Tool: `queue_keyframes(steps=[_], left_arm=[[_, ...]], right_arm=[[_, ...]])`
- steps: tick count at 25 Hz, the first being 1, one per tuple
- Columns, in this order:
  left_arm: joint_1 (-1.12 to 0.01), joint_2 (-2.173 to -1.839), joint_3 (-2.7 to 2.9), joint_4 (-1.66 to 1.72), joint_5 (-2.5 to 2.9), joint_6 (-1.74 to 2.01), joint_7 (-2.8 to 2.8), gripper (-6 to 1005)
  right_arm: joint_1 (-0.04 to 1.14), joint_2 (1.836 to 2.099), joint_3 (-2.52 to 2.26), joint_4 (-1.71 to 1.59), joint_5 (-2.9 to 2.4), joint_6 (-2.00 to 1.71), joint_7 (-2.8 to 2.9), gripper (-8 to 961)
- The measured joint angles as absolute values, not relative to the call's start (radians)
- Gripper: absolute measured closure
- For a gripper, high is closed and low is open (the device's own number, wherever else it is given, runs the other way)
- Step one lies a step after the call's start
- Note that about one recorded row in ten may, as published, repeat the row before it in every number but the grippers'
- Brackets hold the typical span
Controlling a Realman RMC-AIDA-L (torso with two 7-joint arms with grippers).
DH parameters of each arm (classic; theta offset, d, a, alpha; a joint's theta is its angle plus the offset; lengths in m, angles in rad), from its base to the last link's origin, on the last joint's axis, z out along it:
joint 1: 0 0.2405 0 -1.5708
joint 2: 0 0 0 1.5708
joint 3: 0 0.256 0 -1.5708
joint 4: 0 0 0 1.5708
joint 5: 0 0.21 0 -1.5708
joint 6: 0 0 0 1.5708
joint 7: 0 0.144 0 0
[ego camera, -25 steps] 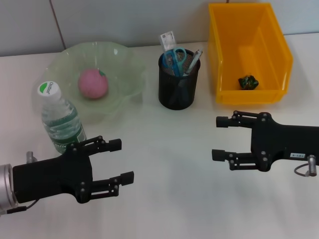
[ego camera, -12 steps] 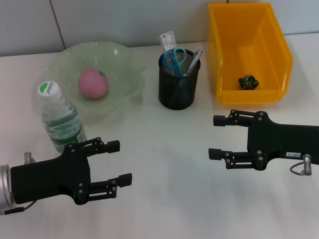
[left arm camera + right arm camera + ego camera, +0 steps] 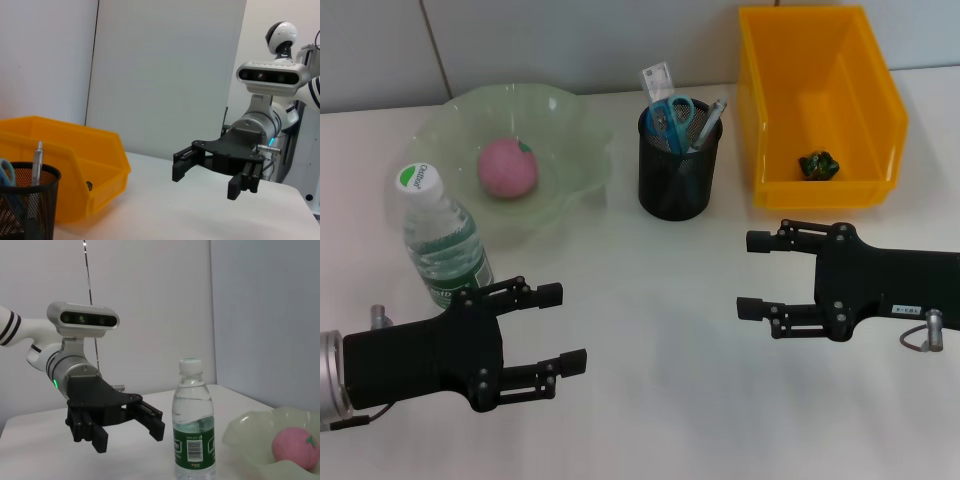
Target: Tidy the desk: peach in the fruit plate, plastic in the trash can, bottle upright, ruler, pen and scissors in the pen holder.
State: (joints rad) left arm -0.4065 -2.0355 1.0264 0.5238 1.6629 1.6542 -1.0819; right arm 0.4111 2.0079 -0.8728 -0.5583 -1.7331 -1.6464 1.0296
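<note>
The white desk carries, along its far edge, the yellow plastic trash bin toward the right corner, with a crumpled green plastic scrap on its floor. The pale green glass fruit plate toward the left edge holds the pink peach. The clear water bottle stands upright at that plate's near side. The black mesh pen holder between plate and bin holds blue-handled scissors, a pen and a ruler. The left gripper and right gripper hover nearer, fingers spread and empty.

Black wire-mesh pen holder; glossy yellow plastic bin.
</note>
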Motion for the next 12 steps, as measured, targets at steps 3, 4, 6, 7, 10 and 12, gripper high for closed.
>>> queue_keyframes(steps=[3, 4, 6, 7, 10, 12], left_arm=[[-0.407, -2.036, 1.026, 0.525, 1.663, 1.655, -1.084, 204], [-0.407, -2.036, 1.026, 0.525, 1.663, 1.655, -1.084, 204], [-0.407, -2.036, 1.026, 0.526, 1.663, 1.655, -1.086, 204], [-0.407, -2.036, 1.026, 0.526, 1.663, 1.655, -1.086, 204], [-0.407, -2.036, 1.026, 0.526, 1.663, 1.655, -1.087, 204], [-0.407, -2.036, 1.026, 0.528, 1.663, 1.655, -1.087, 204]], right_arm=[[0.411, 2.009, -0.873, -0.558, -1.733, -1.644, 1.029, 176], [0.411, 2.009, -0.873, -0.559, -1.733, -1.642, 1.029, 176], [0.411, 2.011, -0.873, -0.56, -1.733, -1.634, 1.029, 176], [0.411, 2.011, -0.873, -0.56, -1.733, -1.634, 1.029, 176], [0.413, 2.011, -0.873, -0.56, -1.733, -1.634, 1.029, 176], [0.413, 2.011, -0.873, -0.561, -1.732, -1.634, 1.029, 176]])
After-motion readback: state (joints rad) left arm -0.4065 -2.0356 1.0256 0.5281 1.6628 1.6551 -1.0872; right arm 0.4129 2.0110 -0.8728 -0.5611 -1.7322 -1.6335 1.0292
